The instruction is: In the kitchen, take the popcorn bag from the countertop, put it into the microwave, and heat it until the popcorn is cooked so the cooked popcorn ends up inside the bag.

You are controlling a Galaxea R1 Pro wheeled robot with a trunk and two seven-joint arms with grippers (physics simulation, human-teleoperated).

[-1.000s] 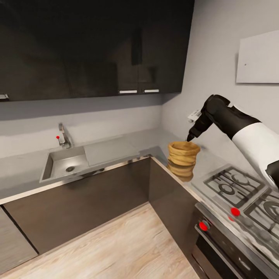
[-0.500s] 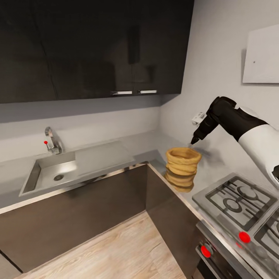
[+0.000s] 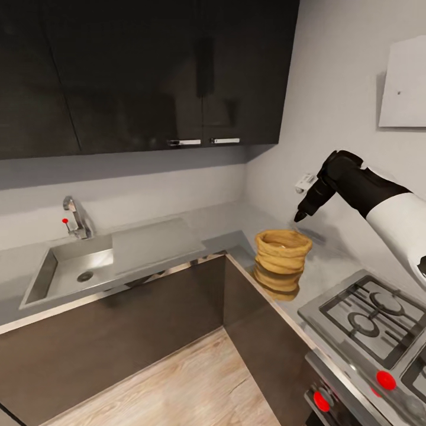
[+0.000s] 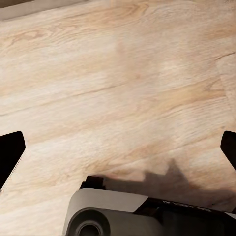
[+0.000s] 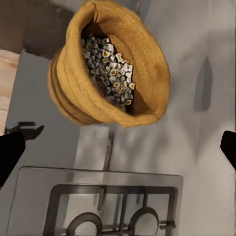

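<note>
The bag (image 3: 282,253) stands upright on the worktop (image 3: 160,239), right at the inner corner of its front edge, between the sink (image 3: 71,269) and the hob (image 3: 367,307); its rolled mouth gapes upward; the right wrist view looks straight down into it (image 5: 110,69), and there's the popcorn (image 5: 108,66), a heap of small pale pieces inside. The right gripper (image 3: 300,216) hangs just above and behind the bag, toward the wall, clear of the rim; its fingertips (image 5: 11,147) sit at the far sides of the wrist view, spread wide, nothing between them. The hob's grate (image 5: 118,211) lies just beside the bag. The left gripper (image 4: 118,147) points at the wood floor (image 4: 118,83); its fingers (image 4: 9,150) stand wide apart too, gripping nothing; the robot's base (image 4: 118,214) shows beneath. Dark cabinets (image 3: 148,71) run above the worktop; a tap (image 3: 74,216) stands at the sink's back edge.
</note>
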